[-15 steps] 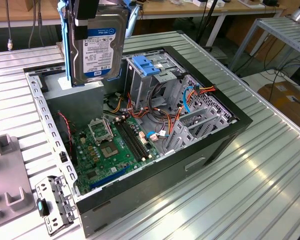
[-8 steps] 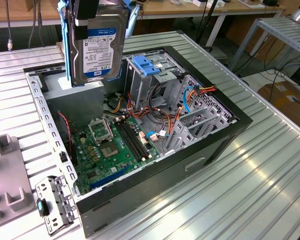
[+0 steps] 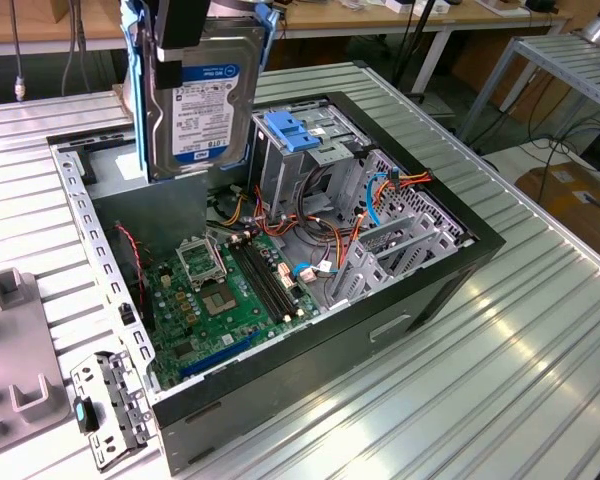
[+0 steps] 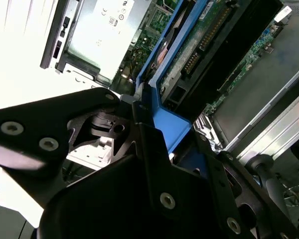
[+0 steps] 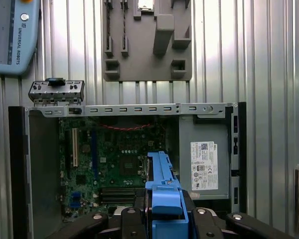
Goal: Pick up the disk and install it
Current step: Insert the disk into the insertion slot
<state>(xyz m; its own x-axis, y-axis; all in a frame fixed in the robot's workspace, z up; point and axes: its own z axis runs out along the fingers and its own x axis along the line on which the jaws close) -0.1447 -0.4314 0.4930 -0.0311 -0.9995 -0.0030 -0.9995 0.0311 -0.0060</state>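
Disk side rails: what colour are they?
Blue; the side rails on the disk show best in the first wrist view.

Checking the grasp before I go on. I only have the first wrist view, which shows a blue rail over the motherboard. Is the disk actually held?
Observer: Yes. In the exterior view the gripper clamps the top edge of the disk, which hangs upright with its label facing the camera.
Operator: Is it in the cage?
Observer: No. The drive cage stands apart from the disk, to the exterior view's right of it, with its blue handle on top.
Operator: Is it touching the case?
Observer: It looks raised above the open case. The disk's lower edge touches nothing that I can see.
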